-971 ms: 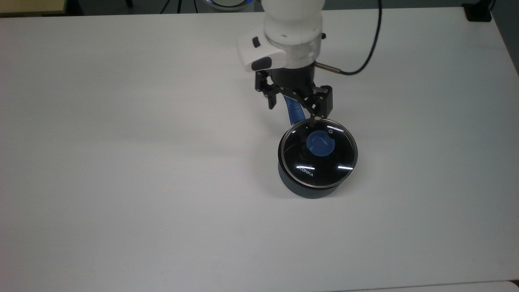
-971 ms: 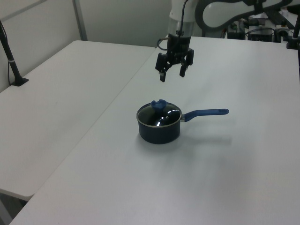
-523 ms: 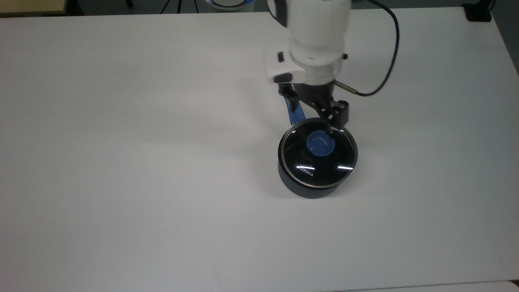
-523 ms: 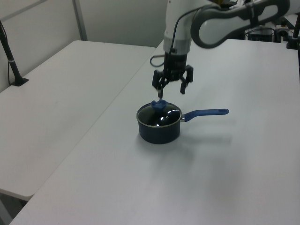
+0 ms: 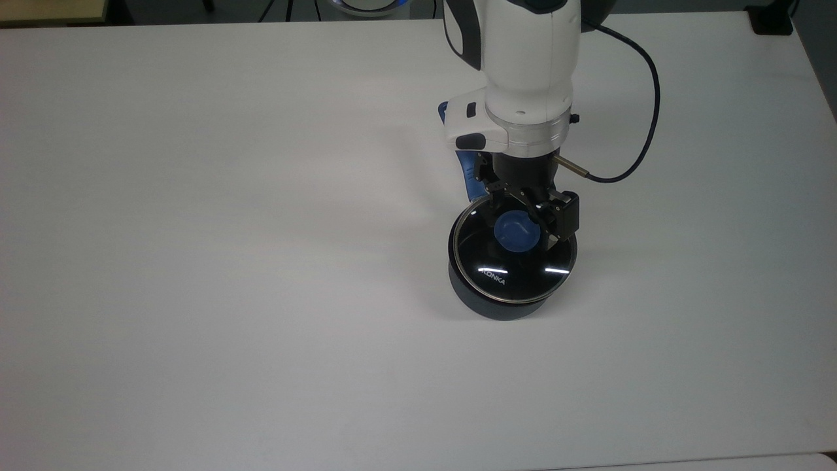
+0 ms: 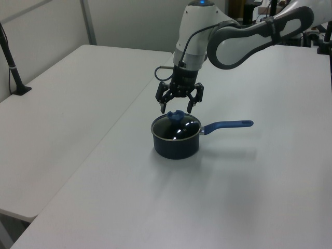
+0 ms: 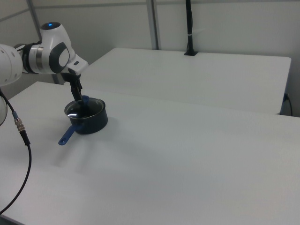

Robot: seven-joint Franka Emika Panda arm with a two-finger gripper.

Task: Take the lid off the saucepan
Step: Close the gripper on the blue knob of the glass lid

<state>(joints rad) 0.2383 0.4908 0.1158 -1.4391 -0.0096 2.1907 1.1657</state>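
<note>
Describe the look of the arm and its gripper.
The arm has glossy white shells with dark grey joint sections and a small blue light on top. At the wrist, a white flange carries dark buttons. The gripper is black, with linked two-finger claws. A thin dark cable loops from a metal plug at the wrist.

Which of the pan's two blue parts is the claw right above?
The round blue knob at the centre of the lid; the open gripper straddles it. The other, the long blue handle, sticks out sideways, untouched.
</note>
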